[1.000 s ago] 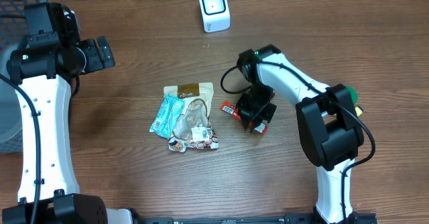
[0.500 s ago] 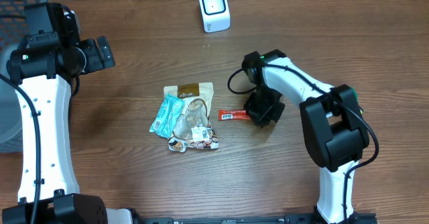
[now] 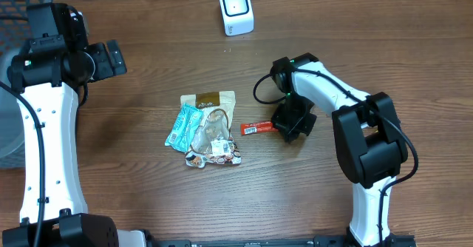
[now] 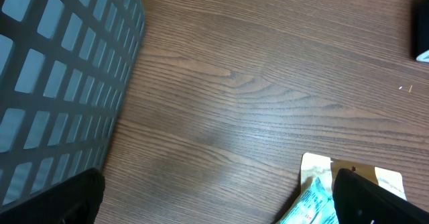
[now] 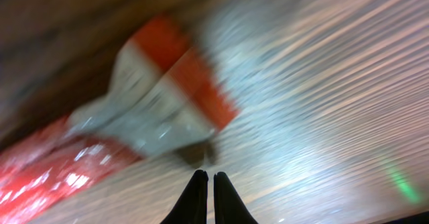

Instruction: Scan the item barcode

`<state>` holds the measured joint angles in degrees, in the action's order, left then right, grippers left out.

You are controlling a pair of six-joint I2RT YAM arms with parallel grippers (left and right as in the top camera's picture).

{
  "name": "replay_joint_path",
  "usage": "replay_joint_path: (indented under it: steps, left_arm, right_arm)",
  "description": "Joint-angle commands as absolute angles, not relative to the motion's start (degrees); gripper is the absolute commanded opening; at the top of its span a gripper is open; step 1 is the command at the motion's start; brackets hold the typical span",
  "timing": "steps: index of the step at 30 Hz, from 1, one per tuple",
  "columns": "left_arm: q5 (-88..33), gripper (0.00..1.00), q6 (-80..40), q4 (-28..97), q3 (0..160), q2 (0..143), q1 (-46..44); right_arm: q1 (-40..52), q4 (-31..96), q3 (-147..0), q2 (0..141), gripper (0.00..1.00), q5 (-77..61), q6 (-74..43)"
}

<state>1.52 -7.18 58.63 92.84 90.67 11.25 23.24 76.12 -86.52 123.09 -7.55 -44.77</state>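
Now: bar on the table, right pincer pressed together beside it.
Overhead, we see the red bar (image 3: 259,129) flat on the table (image 3: 148,195), at 9 o'clock of our right gripper (image 3: 283,129), whose tips sit just at its end; packets (image 3: 205,129) lie at the bar's 9 o'clock, the scanner (image 3: 236,9) at its 12. Our left gripper (image 3: 112,58) hovers well apart at 10 o'clock. From the left wrist, its fingers (image 4: 60,200) stand spread wide over the wood, basket (image 4: 60,76) at 9 o'clock. From the right wrist, our fingertips (image 5: 196,200) are pressed together tip to tip, the blurred bar at 11 o'clock.
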Motion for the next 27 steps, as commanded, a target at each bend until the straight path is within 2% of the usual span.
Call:
replay_joint_path:
  steps: [1,12,17,20,27]
  left_arm:
    - [1.0,1.0,-7.9,58.5,93.5,91.1,10.9]
    - [1.0,1.0,-7.9,58.5,93.5,91.1,10.9]
    - [1.0,1.0,-7.9,58.5,93.5,91.1,10.9]
    - [1.0,1.0,-7.9,58.5,93.5,91.1,10.9]
    - [1.0,1.0,-7.9,58.5,93.5,91.1,10.9]
  right_arm:
    - [26.4,75.2,-87.1,123.4,0.06,-11.8,-44.6]
    - [35.6,61.0,-87.1,123.4,0.07,-12.1,-45.1]
    - [35.3,54.8,-87.1,123.4,0.15,-9.0,-45.1]
    - [34.4,53.0,-87.1,123.4,0.16,-4.5,-44.7]
    - [29.8,46.0,-87.2,123.4,0.16,-4.8,-43.0]
